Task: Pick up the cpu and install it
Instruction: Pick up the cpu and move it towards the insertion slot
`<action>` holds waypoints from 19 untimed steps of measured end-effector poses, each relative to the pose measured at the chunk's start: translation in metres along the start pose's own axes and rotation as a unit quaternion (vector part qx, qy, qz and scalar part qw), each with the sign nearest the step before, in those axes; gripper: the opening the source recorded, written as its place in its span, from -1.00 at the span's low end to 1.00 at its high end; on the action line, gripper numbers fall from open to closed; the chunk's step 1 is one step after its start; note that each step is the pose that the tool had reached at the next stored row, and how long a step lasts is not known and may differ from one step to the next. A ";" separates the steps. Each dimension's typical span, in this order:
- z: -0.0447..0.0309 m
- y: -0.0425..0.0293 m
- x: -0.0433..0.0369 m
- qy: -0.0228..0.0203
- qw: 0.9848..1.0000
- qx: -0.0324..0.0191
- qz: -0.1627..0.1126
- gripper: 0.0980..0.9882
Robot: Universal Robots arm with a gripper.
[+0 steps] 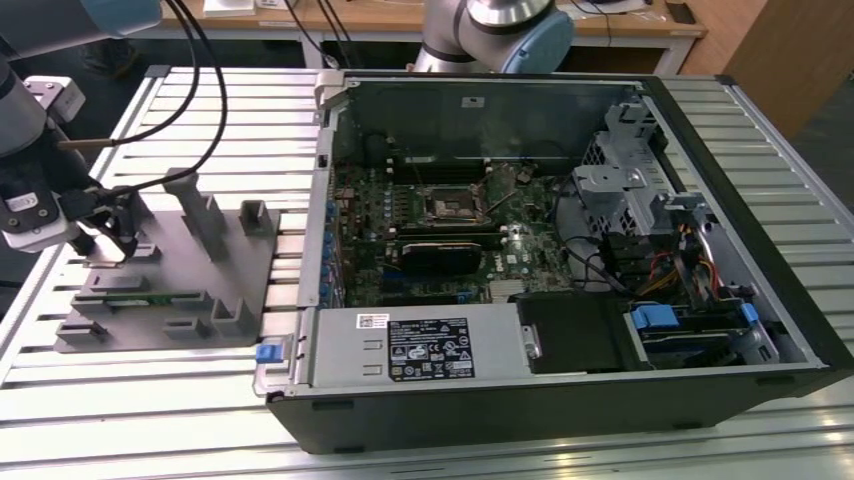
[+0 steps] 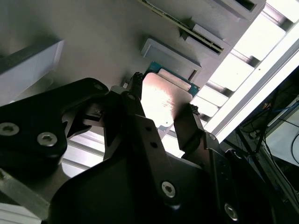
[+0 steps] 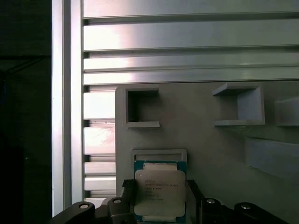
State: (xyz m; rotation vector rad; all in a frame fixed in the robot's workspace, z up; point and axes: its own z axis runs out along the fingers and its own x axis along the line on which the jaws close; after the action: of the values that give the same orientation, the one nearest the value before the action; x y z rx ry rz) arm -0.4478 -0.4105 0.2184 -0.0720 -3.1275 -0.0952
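Small flat square cpu (image 3: 160,192), brushed silvery metal lid on a green board, sits in a shallow framed pocket of the matte grey plastic fixture (image 3: 219,149), which rests on the ribbed aluminium surface (image 1: 160,400). Black gripper (image 2: 162,103): jaws appear to pinch the chip's two opposite side edges. Judged light, rigid, smooth-sided, with a fragile underside, so hold by the edges only and keep it level.

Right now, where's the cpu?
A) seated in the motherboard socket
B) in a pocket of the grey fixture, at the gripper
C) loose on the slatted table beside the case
B: in the first wrist view the cpu lies in a framed pocket of the grey fixture, right at the gripper, well away from the motherboard socket.
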 end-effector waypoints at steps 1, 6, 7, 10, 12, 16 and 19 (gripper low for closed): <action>-0.0001 0.0000 0.0000 0.000 1.000 0.000 0.000 -0.04; -0.0005 0.0011 0.0000 0.000 1.000 0.000 0.000 -0.04; -0.0005 0.0012 0.0000 0.000 1.000 0.000 0.000 -0.04; -0.0005 0.0014 0.0000 0.000 1.000 0.000 0.000 -0.04; -0.0006 0.0015 0.0000 0.000 1.000 0.000 0.000 -0.04; -0.0023 0.0018 0.0001 0.000 1.000 0.000 0.000 -0.04; -0.0054 0.0021 0.0001 0.000 1.000 0.000 0.000 -0.04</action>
State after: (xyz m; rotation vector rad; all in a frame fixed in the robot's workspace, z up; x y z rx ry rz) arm -0.4478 -0.4087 0.2239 -0.0719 -3.1276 -0.0952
